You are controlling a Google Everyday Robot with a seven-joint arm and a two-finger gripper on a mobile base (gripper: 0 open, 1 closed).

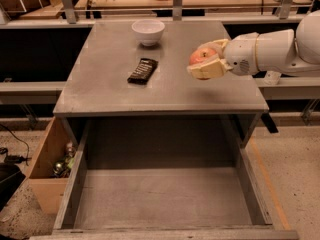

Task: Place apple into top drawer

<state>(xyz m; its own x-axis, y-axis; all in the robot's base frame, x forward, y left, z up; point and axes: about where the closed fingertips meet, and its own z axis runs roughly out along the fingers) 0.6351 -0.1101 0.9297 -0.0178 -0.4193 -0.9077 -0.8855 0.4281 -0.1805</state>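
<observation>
Dim, warm overhead light catches the table and the tool clasping the apple above its right side, the drawer shadowed.

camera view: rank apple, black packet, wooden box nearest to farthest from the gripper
1. apple, held in the gripper over the table's right side
2. black packet, mid-table, to its left
3. wooden box, low at far left

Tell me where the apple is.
Right of centre in camera view: the apple sits in the gripper over the table's right side, right of the packet.
</observation>
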